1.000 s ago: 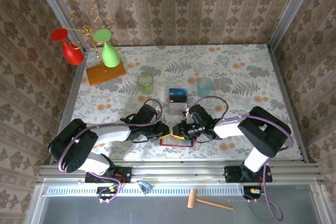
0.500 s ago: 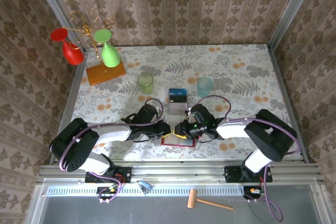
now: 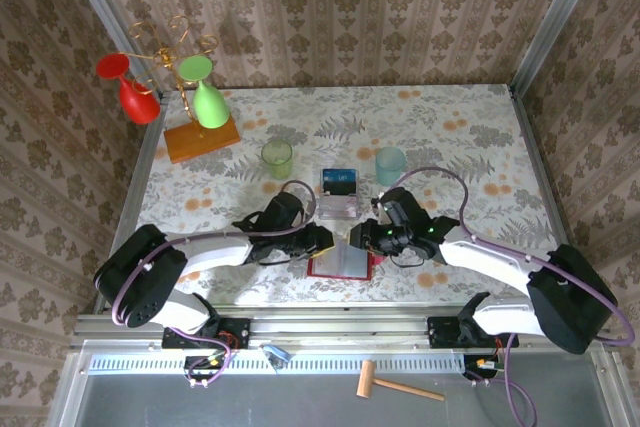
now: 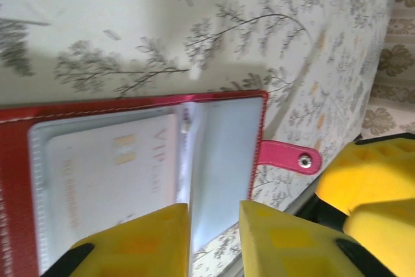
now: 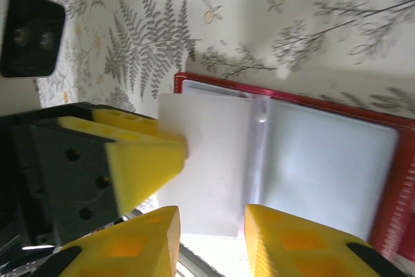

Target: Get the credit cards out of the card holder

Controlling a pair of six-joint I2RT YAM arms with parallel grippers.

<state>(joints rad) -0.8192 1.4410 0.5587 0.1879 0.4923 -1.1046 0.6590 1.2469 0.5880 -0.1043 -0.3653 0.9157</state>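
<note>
Got the red card holder (image 3: 345, 265) lying open and flat at the middle of the table's (image 3: 470, 137) near edge, snap tab (image 4: 288, 157) sticking out on the right. Holding a pale card (image 4: 104, 173) on the left half, under the clear sleeve (image 4: 220, 160) going by the left wrist view; can't tell if fully tucked in. Looking at the left gripper (image 4: 213, 211) poised over the fold, jaws only a little apart, gripping nothing, with one fingertip (image 5: 142, 167) touching that card's left edge. Same deal for the right gripper (image 5: 212, 211): narrow gap, nothing pinched, hovering at the holder's far edge. Also spotted a dark blue card (image 3: 339, 181) further back, well apart from the holder, between a green cup (image 3: 277, 157) and a pale blue cup (image 3: 390, 163).
</note>
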